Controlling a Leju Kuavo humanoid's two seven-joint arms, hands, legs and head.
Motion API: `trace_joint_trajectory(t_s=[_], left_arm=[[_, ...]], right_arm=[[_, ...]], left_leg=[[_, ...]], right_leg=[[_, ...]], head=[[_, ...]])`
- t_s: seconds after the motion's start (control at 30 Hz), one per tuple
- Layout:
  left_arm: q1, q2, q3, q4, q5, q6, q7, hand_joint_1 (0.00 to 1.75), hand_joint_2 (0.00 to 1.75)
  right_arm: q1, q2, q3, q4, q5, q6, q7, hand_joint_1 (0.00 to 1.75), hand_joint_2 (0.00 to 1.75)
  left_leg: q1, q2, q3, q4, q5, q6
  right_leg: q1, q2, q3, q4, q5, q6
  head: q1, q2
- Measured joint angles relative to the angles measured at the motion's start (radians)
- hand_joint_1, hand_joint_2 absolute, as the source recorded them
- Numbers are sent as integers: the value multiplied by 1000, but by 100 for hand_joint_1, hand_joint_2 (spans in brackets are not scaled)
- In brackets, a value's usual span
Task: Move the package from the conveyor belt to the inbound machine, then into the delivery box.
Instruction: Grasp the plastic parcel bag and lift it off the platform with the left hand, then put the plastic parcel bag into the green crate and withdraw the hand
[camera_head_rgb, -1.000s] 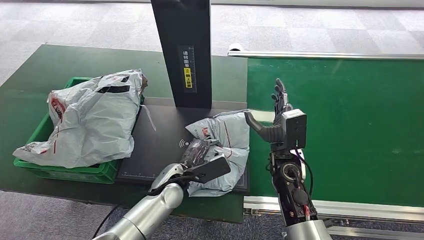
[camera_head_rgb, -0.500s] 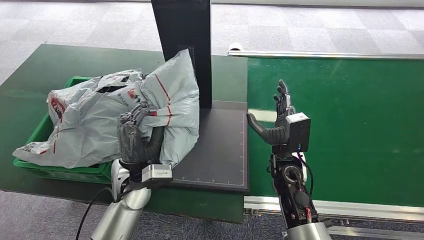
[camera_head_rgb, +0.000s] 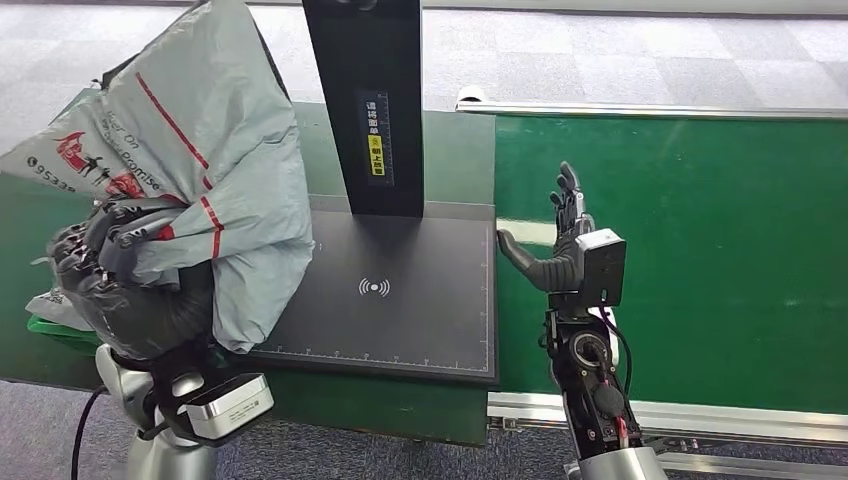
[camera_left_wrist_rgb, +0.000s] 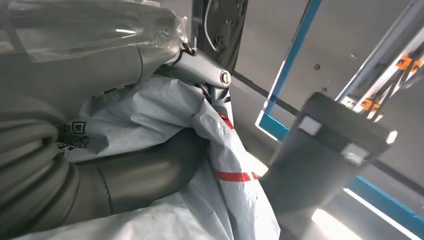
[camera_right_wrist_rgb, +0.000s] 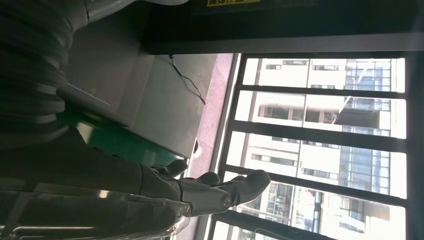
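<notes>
While the left hand (camera_head_rgb: 125, 290) grips the grey package (camera_head_rgb: 215, 170) with fingers (camera_head_rgb: 100, 240) wrapped round its lower end, the scan step looks done, the scanner plate (camera_head_rgb: 400, 300) lying bare; the drop into the green box (camera_head_rgb: 60, 333) remains; the package hangs over the bench's left side, long axis near upright, leaning right; the right hand (camera_head_rgb: 560, 240) stands spread over the belt (camera_head_rgb: 700, 250), holding nothing.

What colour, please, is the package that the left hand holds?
Light grey with red stripes, clearest in the head view: package, left hand.
</notes>
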Motion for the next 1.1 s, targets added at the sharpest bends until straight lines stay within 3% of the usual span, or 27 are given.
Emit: trace_joint_trajectory(t_s=[0.1, 0.2, 0.43, 0.57, 0.7, 0.87, 1.0, 1.1], left_arm=[[-2, -4, 67, 15, -25, 0, 0, 175, 175], [-19, -7, 168, 112, -17, 0, 20, 175, 175], [-73, 43, 335, 378, 64, 0, 220, 175, 175], [-110, 73, 413, 499, 89, 0, 286, 175, 175], [-131, 92, 487, 597, 101, 0, 293, 175, 175], [-162, 99, 566, 683, 84, 0, 235, 149, 175], [-207, 102, 610, 759, 62, 0, 178, 174, 175], [-257, 122, 613, 856, 34, 2, 218, 175, 175]], right_arm=[[10, -1, 0, -6, 9, -1, -3, 0, 175], [16, 0, 1, -8, 27, -4, -3, 0, 175], [20, 1, 8, -8, 39, 1, -4, 0, 175], [20, 3, 16, -8, 52, 4, 3, 0, 175], [20, 7, 24, -8, 57, 8, 5, 0, 175], [14, 14, 33, -3, 59, 19, 5, 0, 175], [-2, 20, 46, 10, 58, 24, 5, 0, 175], [-19, 21, 56, 21, 56, 33, 5, 0, 175]], left_leg=[[0, 0, 0, 0, 0, 0], [0, 1, 1, 0, 0, 0], [0, 1, 1, 0, 0, 0], [0, 1, 0, 0, 0, 0], [0, 1, 0, 0, 0, 0], [0, 1, 1, 0, 0, 0], [0, 1, 1, 0, 1, -1], [0, 0, 1, 0, 1, -1]], right_leg=[[0, 0, 0, 0, 0, 0], [0, 0, 0, 0, 0, 0], [0, 0, 0, 0, 0, 0], [0, 0, 0, 0, 0, 0], [0, 0, 0, 0, 0, 0], [0, 0, 0, 0, 0, 0], [0, 0, 1, 0, 0, 0], [0, 0, 2, 0, 0, 0]], head=[[0, 0], [0, 0], [0, 0], [0, 0], [0, 0], [0, 0], [0, 0], [0, 0]])
